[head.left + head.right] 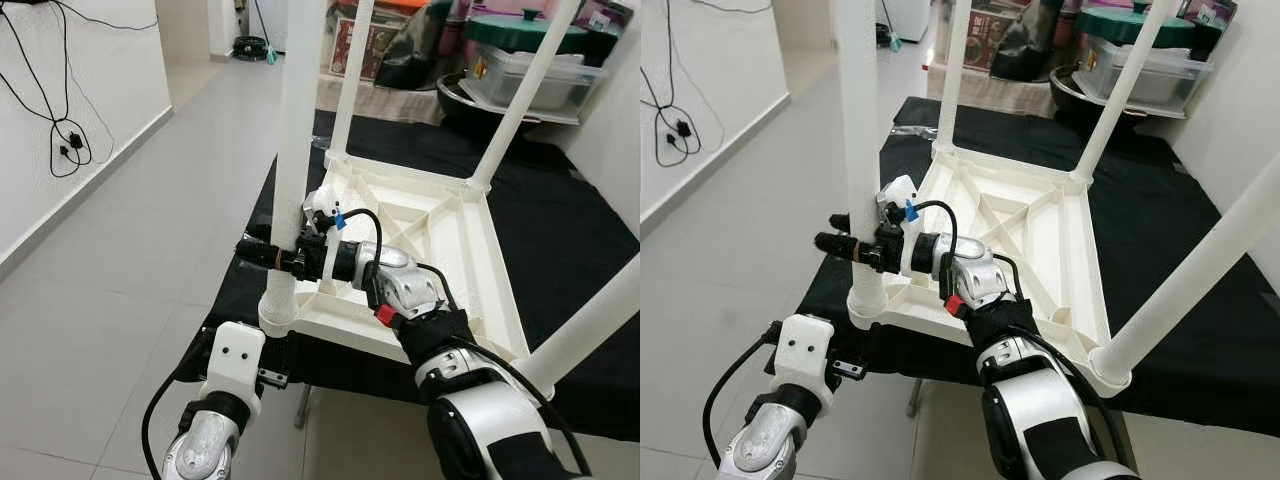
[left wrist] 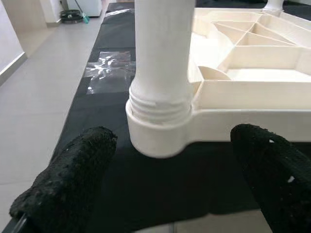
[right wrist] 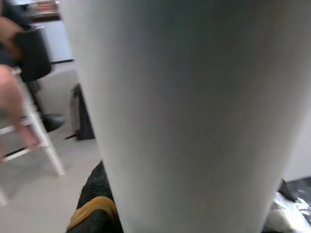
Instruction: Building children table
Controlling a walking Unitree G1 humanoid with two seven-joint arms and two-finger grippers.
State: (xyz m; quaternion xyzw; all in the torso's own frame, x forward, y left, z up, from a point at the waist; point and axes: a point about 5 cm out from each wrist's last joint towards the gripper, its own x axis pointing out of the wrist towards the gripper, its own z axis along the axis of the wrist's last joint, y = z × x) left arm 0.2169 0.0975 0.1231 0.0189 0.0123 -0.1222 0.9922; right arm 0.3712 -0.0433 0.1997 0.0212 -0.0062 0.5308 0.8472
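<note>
Right gripper (image 1: pixel 268 254) is clamping the near table leg (image 1: pixel 296 130), probably mid-screwing; I'm keeping it upright in its corner socket (image 2: pixel 158 133), left gripper (image 2: pixel 170 179) gaping empty below.

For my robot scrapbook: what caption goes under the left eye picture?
Right gripper clamps a white table leg standing in the upside-down tabletop corner socket; left gripper waits below.

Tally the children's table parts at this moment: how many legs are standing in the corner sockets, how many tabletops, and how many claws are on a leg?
White table legs standing in corner sockets: 4, near-left leg, far-left, far-right, near-right
Upturned white tabletop: 1
Claws gripping a leg: 1, right claw on the near-left leg; left claw open below its socket
Total: 6
</note>
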